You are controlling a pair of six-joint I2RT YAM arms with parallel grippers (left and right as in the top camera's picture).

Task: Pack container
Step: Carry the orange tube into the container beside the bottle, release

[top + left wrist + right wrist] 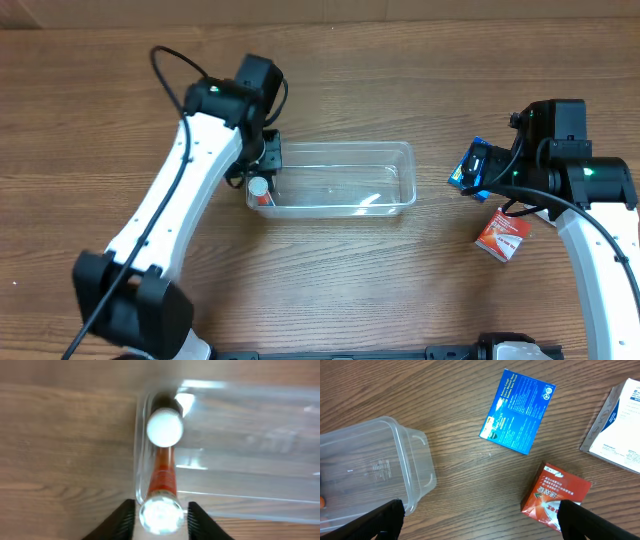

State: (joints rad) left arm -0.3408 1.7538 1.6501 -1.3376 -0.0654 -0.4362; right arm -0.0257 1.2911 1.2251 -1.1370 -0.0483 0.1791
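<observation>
Sitting mid-table, the clear container [340,146] has the left gripper [161,510] over its left end, fingers either side of a white-capped red bottle [164,475] inside, slim gaps showing, so not clamped. Right gripper [480,520] is spread wide, just right of the container, near a blue box [517,411] and a red box [555,496].
</observation>
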